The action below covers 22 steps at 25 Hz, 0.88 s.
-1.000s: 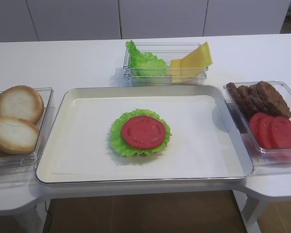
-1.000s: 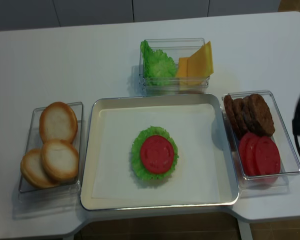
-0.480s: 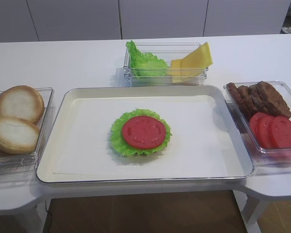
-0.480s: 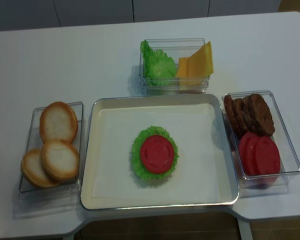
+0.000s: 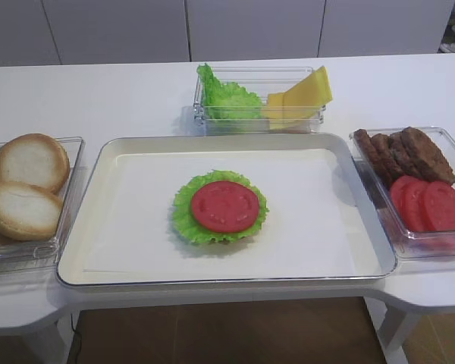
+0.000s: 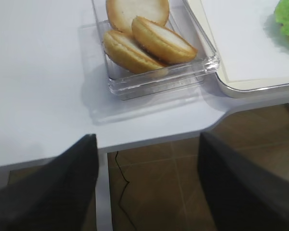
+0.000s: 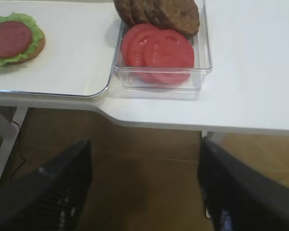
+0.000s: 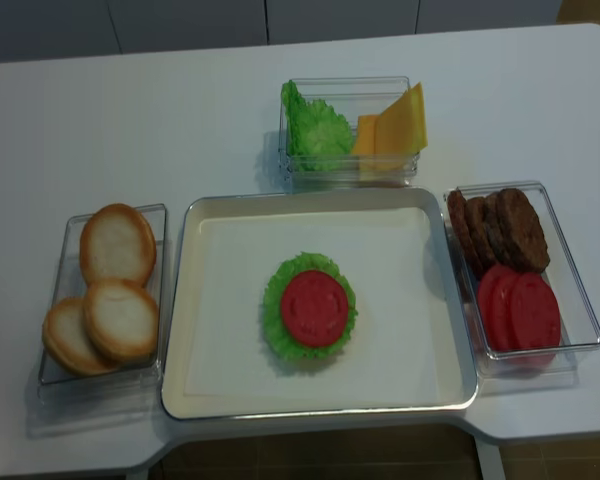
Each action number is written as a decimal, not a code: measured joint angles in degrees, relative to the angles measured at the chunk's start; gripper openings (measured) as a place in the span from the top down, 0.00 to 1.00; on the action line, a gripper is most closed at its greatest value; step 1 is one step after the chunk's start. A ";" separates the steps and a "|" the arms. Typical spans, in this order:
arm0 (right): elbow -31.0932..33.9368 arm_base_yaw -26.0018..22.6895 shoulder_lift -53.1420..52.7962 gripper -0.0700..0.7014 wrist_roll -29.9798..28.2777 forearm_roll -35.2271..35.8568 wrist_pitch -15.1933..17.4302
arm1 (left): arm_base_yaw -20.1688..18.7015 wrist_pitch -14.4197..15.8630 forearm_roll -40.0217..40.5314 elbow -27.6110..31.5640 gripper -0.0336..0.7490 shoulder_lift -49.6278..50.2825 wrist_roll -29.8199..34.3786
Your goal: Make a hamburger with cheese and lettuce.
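Since the earlier frame, a dark arm part at the right edge of the overhead view has left it; the food items have not shifted. Hamburger (image 5: 220,206) lies at the centre of the tray (image 5: 121,155): a bun base with lettuce and a tomato slice on top. Spare lettuce (image 5: 226,98) and cheese (image 5: 303,92) stand in a clear box (image 5: 258,76) behind the tray on the desk (image 5: 121,91). Bun halves (image 5: 26,186) fill a box left of the tray. Patties (image 5: 409,152) and tomato slices (image 5: 432,205) fill a box on the right. Right pincer (image 7: 144,190) is open, fingers wide apart, past the desk edge, holding nothing. Left pincer (image 6: 147,185) is likewise open and empty, near the bun box.
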 joint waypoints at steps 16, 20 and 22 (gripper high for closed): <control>6.14 -0.02 -3.90 0.22 -1.25 1.21 -6.47 | 0.00 0.00 0.00 0.00 0.35 0.00 0.00; 6.97 -0.02 -3.90 0.23 -1.25 0.98 -7.79 | 0.00 0.00 0.00 0.00 0.35 0.00 0.00; 7.06 -0.02 -3.90 0.23 -1.25 0.98 -7.84 | 0.00 0.00 0.00 0.00 0.35 0.00 0.00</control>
